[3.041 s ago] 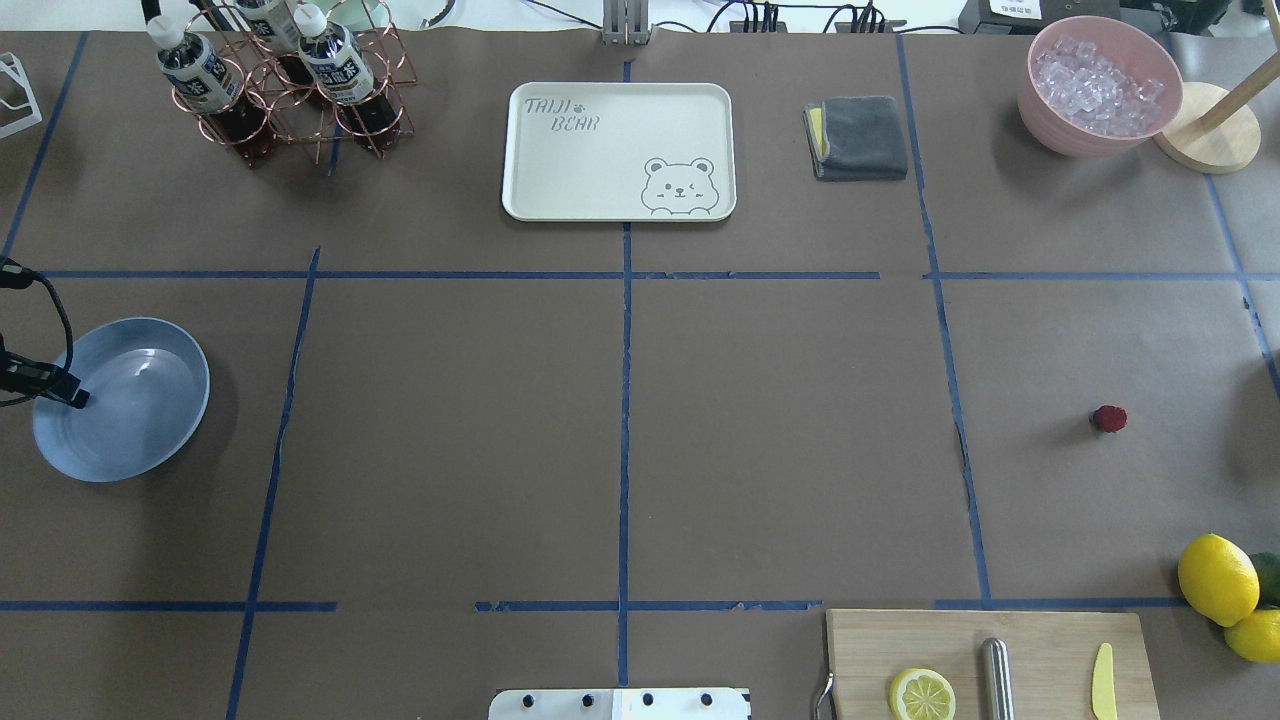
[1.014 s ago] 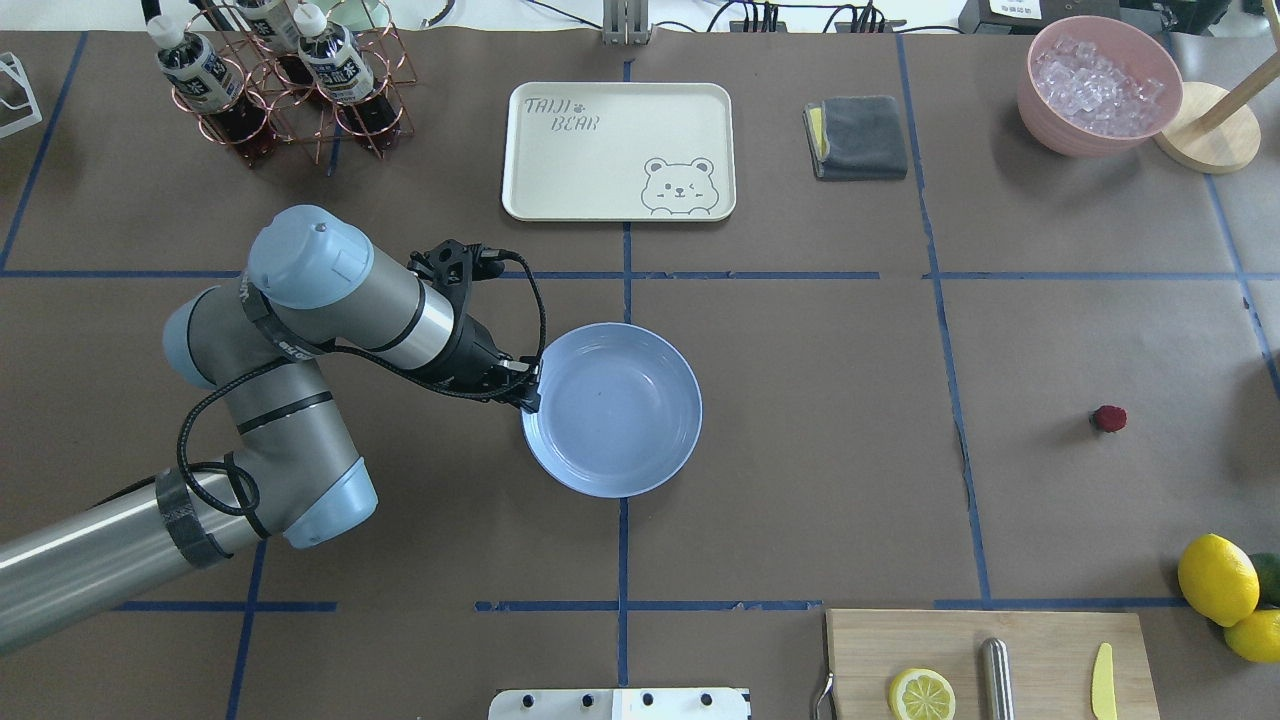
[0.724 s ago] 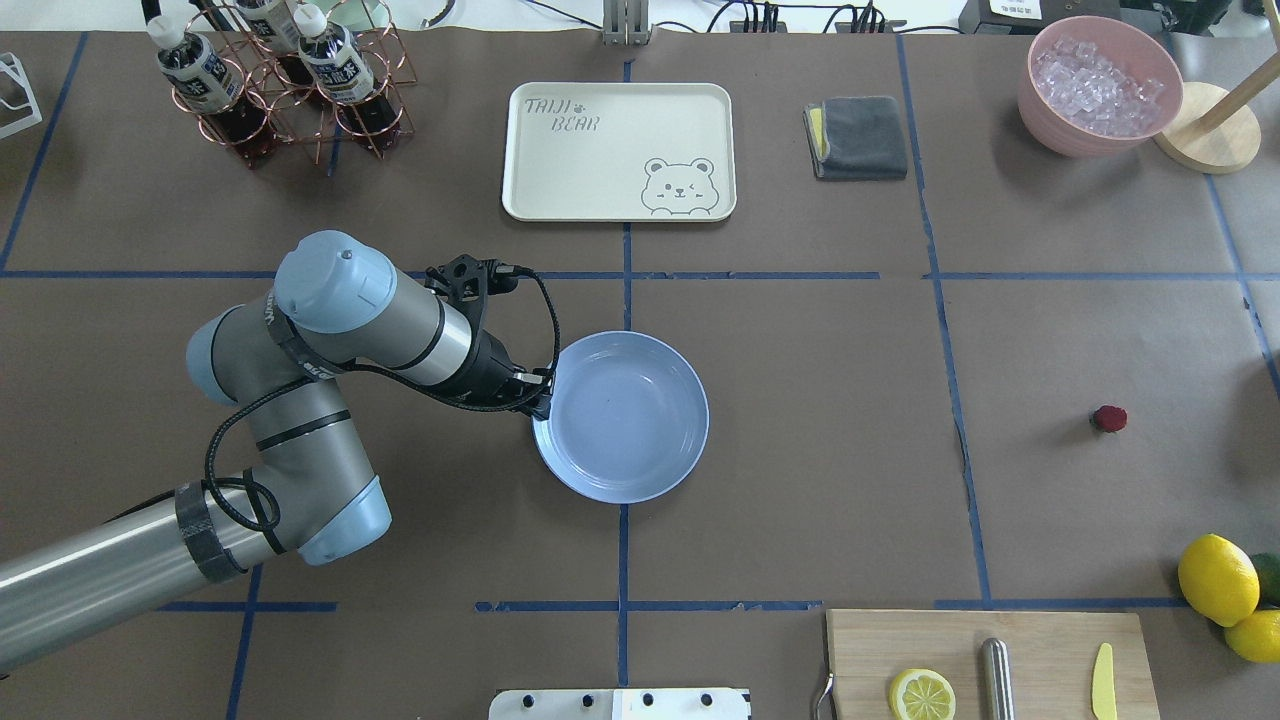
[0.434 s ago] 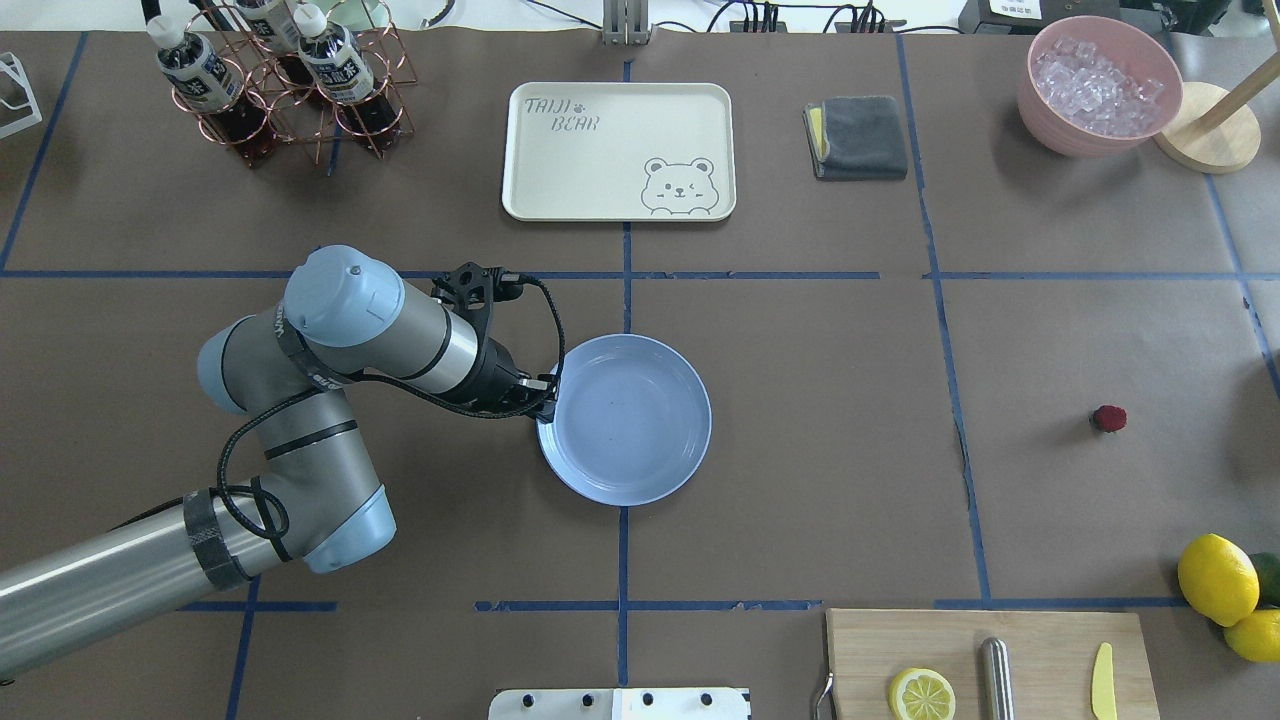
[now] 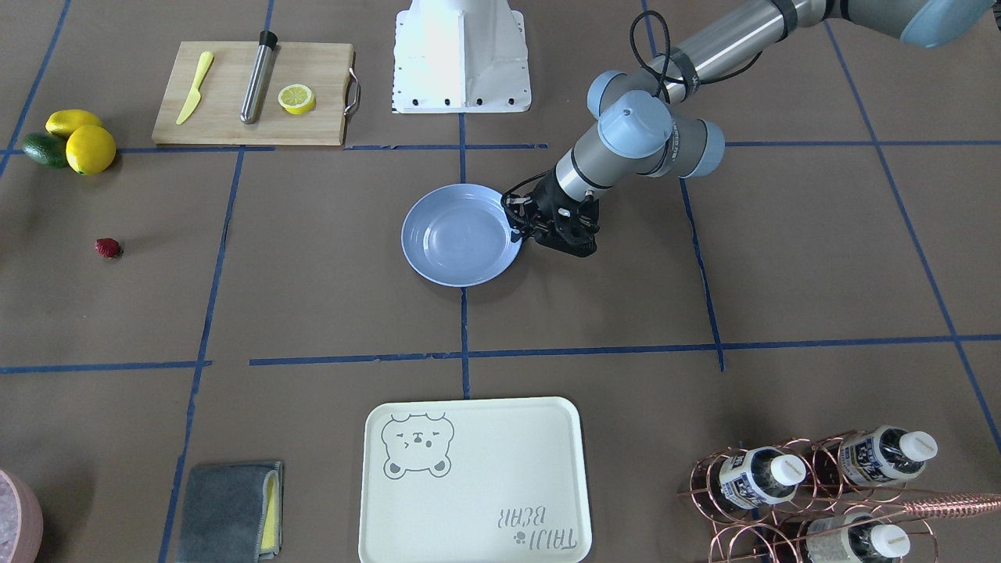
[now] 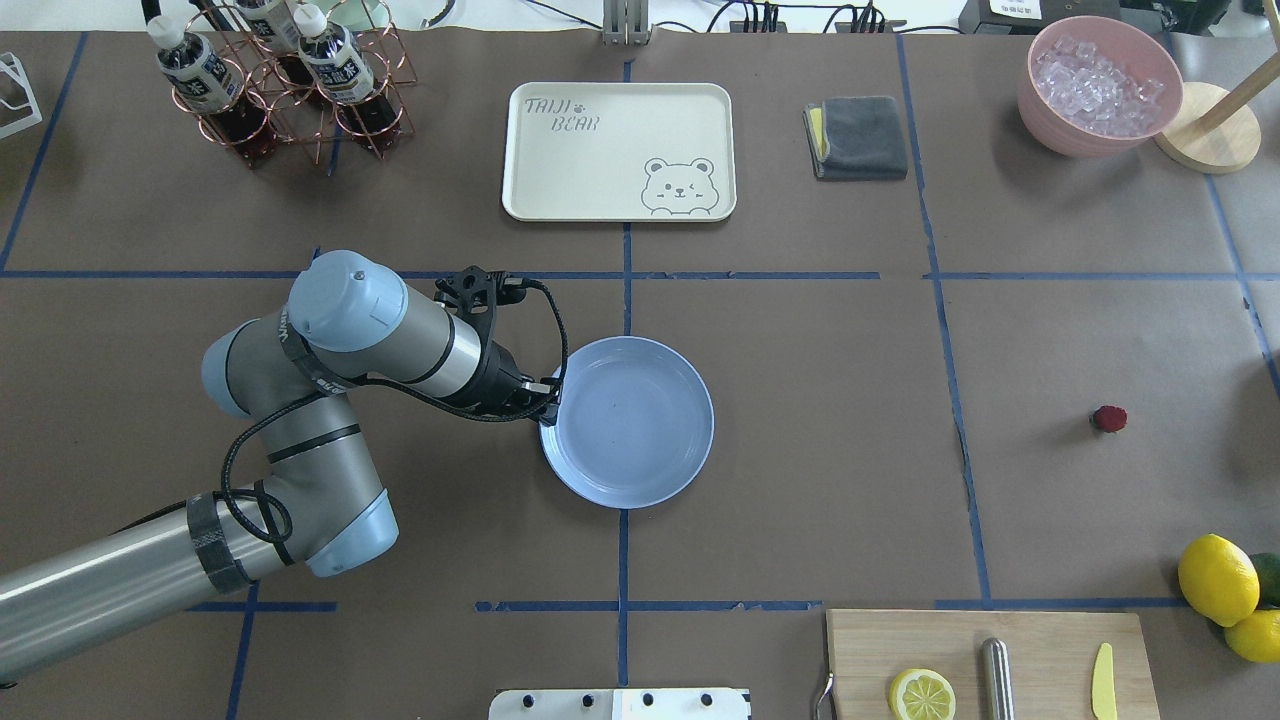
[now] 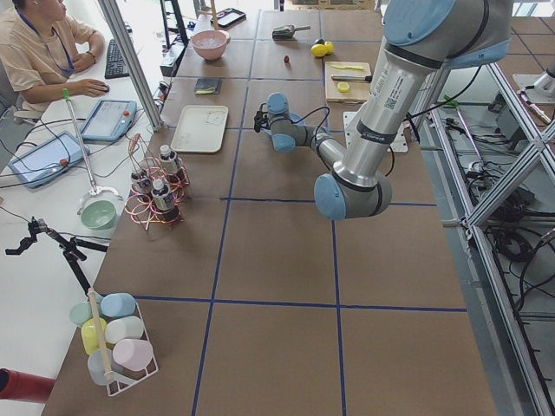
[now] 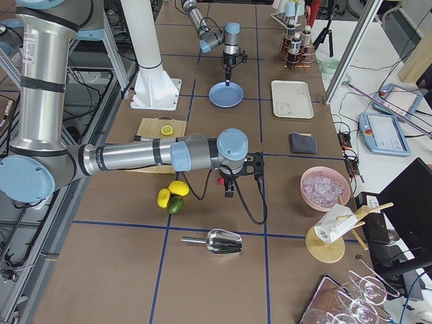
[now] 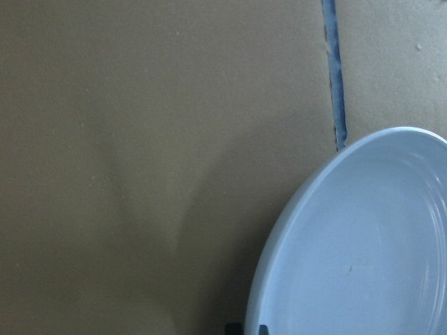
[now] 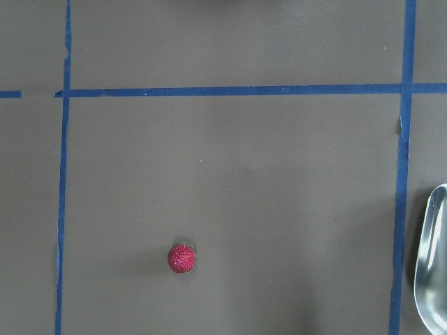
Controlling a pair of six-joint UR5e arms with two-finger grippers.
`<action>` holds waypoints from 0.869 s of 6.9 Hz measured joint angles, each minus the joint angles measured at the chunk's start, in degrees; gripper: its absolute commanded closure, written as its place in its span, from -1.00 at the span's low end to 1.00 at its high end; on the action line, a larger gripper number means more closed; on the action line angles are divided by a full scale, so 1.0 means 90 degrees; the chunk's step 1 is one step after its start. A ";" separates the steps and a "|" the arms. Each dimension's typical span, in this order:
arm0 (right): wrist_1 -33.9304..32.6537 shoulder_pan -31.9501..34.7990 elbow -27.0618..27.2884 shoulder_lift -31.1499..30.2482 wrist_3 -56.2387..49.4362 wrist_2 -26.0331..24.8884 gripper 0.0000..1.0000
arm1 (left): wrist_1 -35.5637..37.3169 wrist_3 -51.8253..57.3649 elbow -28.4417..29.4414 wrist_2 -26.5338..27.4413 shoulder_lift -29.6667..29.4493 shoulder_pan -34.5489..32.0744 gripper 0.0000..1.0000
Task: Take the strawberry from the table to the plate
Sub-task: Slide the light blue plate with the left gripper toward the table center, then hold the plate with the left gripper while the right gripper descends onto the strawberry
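my left gripper point(image 6: 548, 405) pinches the rim of the glossy pale blue round plate point(image 6: 640, 430). the tiny dark red bumpy strawberry point(image 6: 1108, 418) sits on the brown paper table point(image 6: 820, 480), well off to my right and nearer my right gripper point(image 8: 229, 191), whose jaws are wide open.

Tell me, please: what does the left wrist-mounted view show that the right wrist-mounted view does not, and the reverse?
Only the left wrist-mounted view shows the plate, in its lower right corner. Only the right wrist-mounted view shows the strawberry, lying alone, and the edge of a metal scoop at the right border. Both show the brown table and blue tape lines.
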 measured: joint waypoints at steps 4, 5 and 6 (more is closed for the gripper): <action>0.0294 -0.0224 -0.0024 0.0023 0.0010 0.0007 -1.00 | -0.0272 0.0009 -0.0009 0.0002 0.0009 0.0010 -0.52; 0.0402 -0.0385 -0.0026 0.0036 0.0115 -0.0010 -1.00 | -0.0455 -0.0028 -0.0051 0.0002 0.0028 0.0000 -0.52; 0.0664 -0.0641 -0.0025 0.0050 0.0521 -0.0155 -1.00 | -0.0655 -0.0206 -0.0185 0.0002 0.0055 -0.0020 -0.53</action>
